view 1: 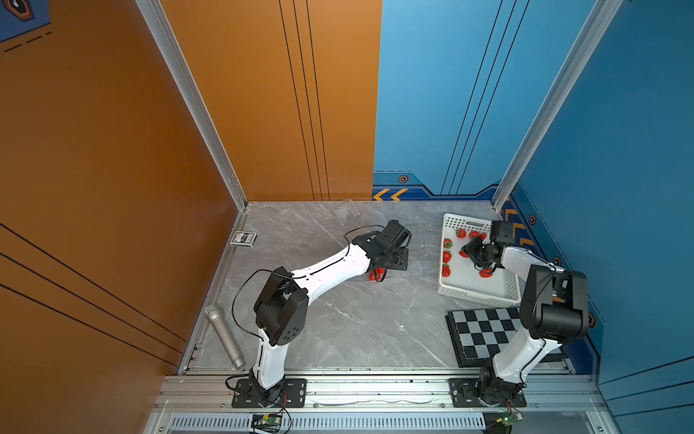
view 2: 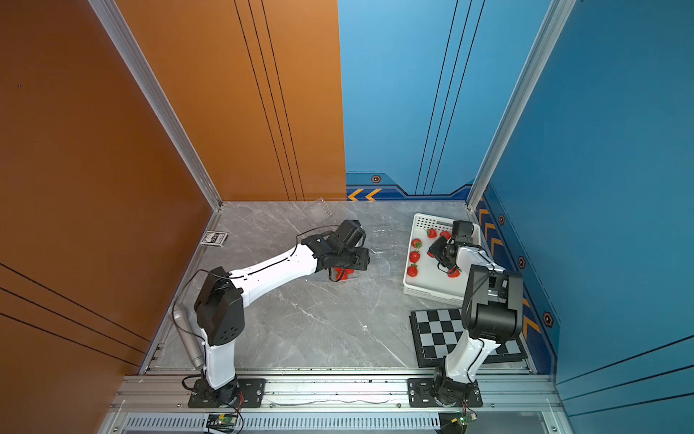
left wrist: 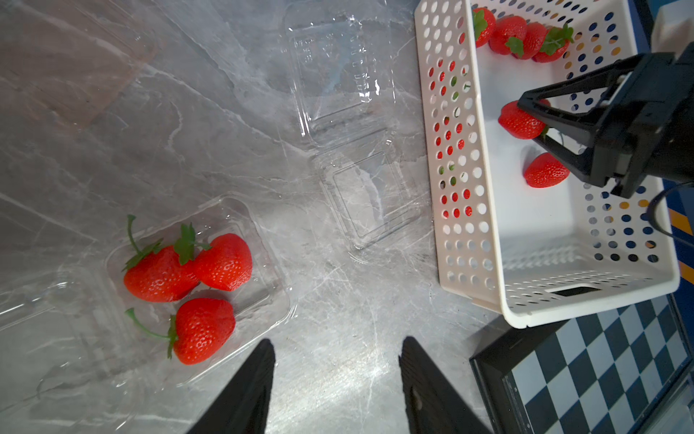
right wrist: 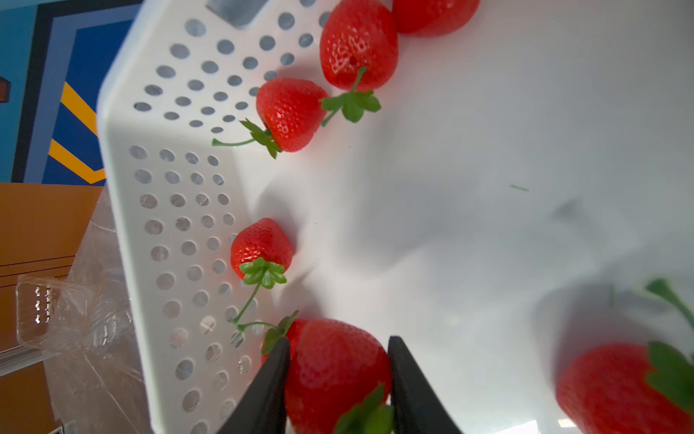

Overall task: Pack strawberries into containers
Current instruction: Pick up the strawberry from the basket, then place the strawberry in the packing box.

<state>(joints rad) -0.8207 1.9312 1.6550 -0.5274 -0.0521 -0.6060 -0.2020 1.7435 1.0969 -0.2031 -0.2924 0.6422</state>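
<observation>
The grey marble tabletop sat boxed in by orange and blue walls. Packing looked partly done. One container, at the lower left of the left wrist view, held three strawberries with its lid open, and a fourth might have fitted. A second container lay open and empty at that frame's centre. A third container sat empty by the back wall, upper centre in a top view. So two boxes, and closing all the lids, seemingly remained.

The one white basket, right of centre in both top views, held at least eight loose strawberries. Those clustered at its far end were hard to separate. The right gripper was clamped on one strawberry, low inside the basket. Whether it had left the floor, I could not tell. The left gripper hung empty, jaws apart, near the filled container.
</observation>
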